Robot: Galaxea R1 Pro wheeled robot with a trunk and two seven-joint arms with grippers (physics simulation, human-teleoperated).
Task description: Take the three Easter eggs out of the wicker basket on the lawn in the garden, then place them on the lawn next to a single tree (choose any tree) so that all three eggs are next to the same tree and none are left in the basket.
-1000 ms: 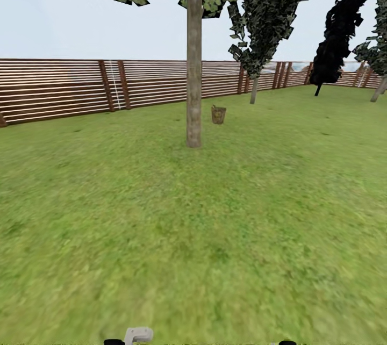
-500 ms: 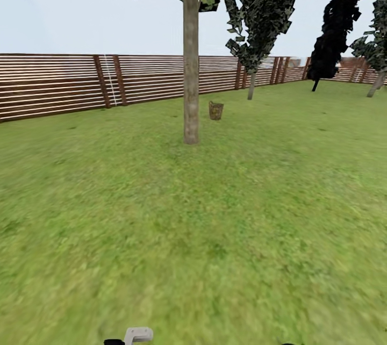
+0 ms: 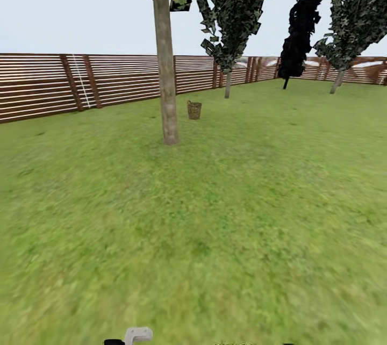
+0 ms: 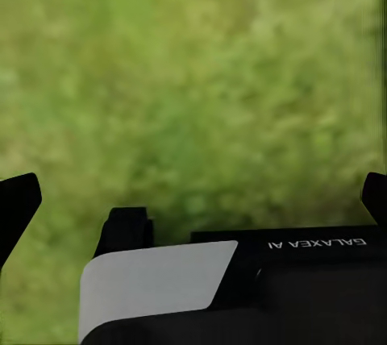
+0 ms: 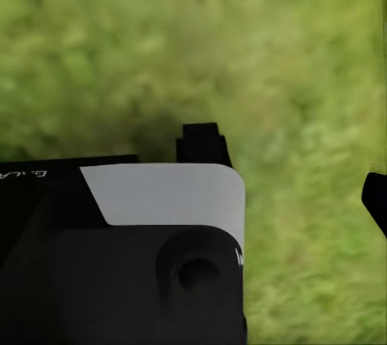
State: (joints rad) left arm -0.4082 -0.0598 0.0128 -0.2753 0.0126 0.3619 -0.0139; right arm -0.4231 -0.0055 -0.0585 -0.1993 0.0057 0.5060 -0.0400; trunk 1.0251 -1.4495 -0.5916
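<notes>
Far ahead on the lawn (image 3: pixel 226 216) stands the small brown wicker basket (image 3: pixel 194 110), just beyond and to the right of the tree (image 3: pixel 166 76) with the thick grey-brown trunk. At this distance the Easter eggs cannot be made out inside it. My left gripper (image 4: pixel 193 200) hangs open over bare grass, its black fingertips (image 4: pixel 18 204) far apart with nothing between them. My right gripper (image 5: pixel 193 192) is also over grass. One of its fingertips (image 5: pixel 377 200) shows at the picture's edge, and the other is hidden behind the arm's body.
A brown slatted fence (image 3: pixel 48 84) runs along the back of the garden. A thin-stemmed tree (image 3: pixel 228 28), a black-leaved tree (image 3: pixel 301 22) and another tree (image 3: pixel 349 17) stand further back on the right. A grey part of my arm (image 3: pixel 138 334) shows at the bottom edge.
The whole head view has shifted, so tree and basket now sit further left in the picture and more trees show on the right. That is my camera moving. Nothing was taken hold of.
</notes>
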